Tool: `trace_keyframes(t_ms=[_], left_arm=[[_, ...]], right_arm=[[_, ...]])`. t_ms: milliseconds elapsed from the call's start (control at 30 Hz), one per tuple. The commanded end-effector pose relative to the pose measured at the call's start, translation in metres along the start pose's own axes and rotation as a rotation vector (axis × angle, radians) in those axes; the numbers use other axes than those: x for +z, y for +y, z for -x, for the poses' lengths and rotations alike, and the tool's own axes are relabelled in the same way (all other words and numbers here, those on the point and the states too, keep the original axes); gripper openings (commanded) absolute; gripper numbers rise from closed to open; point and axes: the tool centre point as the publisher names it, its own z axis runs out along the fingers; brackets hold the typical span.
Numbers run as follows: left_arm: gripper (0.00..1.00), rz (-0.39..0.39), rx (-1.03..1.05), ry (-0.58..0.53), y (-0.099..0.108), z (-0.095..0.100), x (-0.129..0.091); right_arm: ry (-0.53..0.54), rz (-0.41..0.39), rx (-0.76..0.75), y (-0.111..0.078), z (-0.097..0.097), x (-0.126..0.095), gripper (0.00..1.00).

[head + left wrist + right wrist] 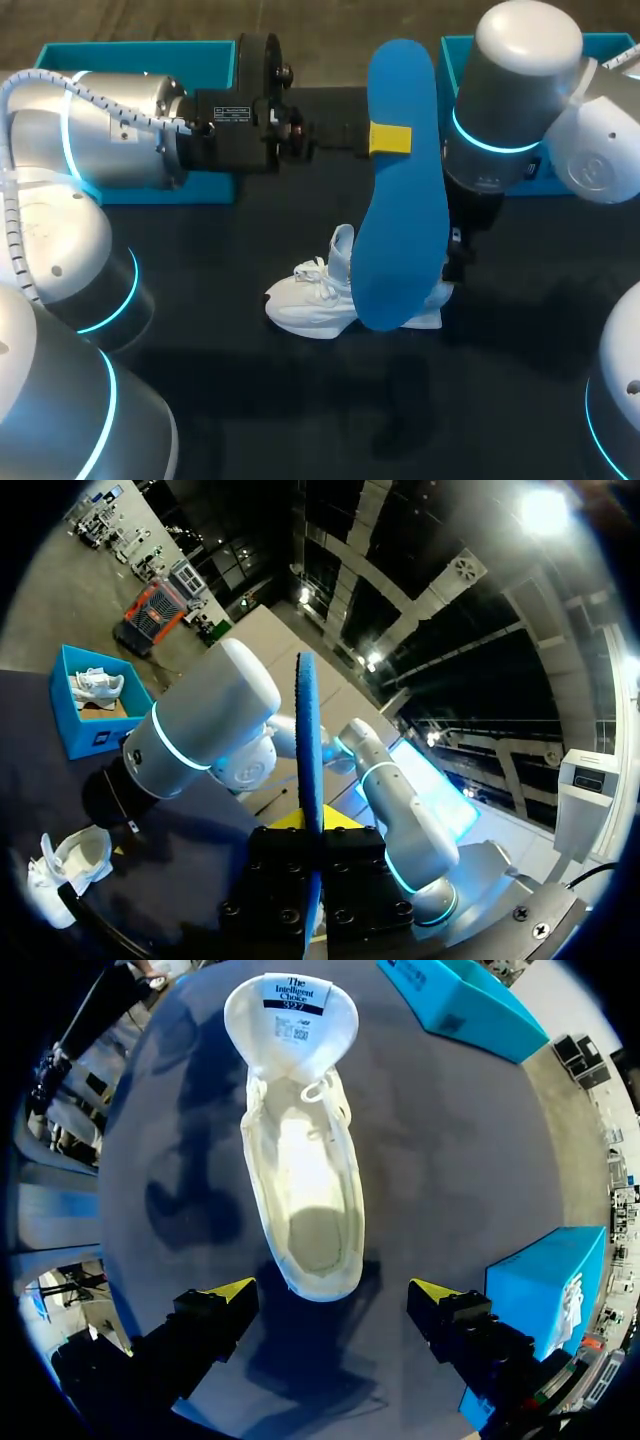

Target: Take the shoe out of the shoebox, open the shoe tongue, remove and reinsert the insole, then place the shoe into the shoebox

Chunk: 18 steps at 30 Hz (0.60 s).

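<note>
My left gripper (390, 140) is raised high above the table, shut on a blue insole (400, 220) that hangs upright. In the left wrist view the insole (308, 730) is seen edge-on, pinched between the fingers of the left gripper (312, 830). The white shoe (315, 290) rests on the dark table, partly hidden behind the insole. Seen from the right wrist, the shoe (300, 1180) is empty inside, with its tongue (290, 1010) folded wide open. My right gripper (330, 1290) hovers over the heel, open, its fingertips (228, 1290) on either side and clear of it.
A blue shoebox (135, 60) stands at the back left and another (455, 50) at the back right. In the left wrist view one blue box (95, 705) holds a second white shoe. My right arm (500, 130) stands over the shoe's heel side.
</note>
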Motion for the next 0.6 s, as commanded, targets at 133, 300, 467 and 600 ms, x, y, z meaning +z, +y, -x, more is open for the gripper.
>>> trace_keyframes(t_ms=[133, 300, 467, 600], left_arm=[[0.0, -0.003, 0.0, 0.001, 0.001, 0.0, 0.0], [0.0, -0.003, 0.0, 0.001, 0.001, 0.0, 0.0], [0.0, -0.003, 0.0, 0.001, 0.001, 0.0, 0.0], [0.0, -0.003, 0.0, 0.001, 0.001, 0.0, 0.0]], right_arm=[[-0.003, -0.001, 0.001, 0.0, -0.001, 0.0, 1.0], [0.009, -0.008, 0.005, 0.006, 0.004, -0.002, 1.0], [0.005, -0.022, 0.02, 0.02, 0.016, -0.009, 1.0], [0.001, -0.015, 0.027, 0.025, 0.028, -0.006, 1.0]])
